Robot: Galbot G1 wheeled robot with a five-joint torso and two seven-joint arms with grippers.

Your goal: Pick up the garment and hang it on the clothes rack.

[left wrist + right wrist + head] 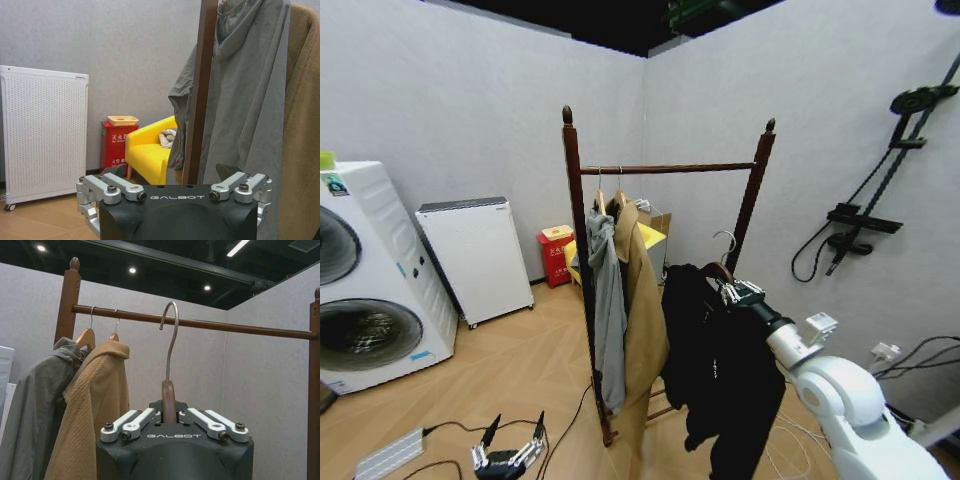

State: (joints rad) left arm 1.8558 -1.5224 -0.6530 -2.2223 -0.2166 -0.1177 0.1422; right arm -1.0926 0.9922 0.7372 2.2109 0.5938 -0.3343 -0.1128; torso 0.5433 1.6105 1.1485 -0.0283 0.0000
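The black garment (725, 375) hangs from a wooden hanger whose neck (168, 399) sits between the fingers of my right gripper (735, 292), which is shut on it. The metal hook (172, 332) stands upright, lower than the bar (210, 324) of the clothes rack (578, 230) and apart from it, towards the bar's right half. The garment drapes in front of the rack's right post (752, 190). My left gripper (508, 452) is low at the front left, open and holding nothing, and faces the rack's left post (200, 95).
A grey hooded jacket (607, 300) and a long tan coat (645, 330) hang at the bar's left end. Stacked washing machines (360, 290), a white appliance (475, 260), a red box (556, 255) and a yellow chair (150, 150) stand at the left and behind. Cables (560, 430) lie on the floor.
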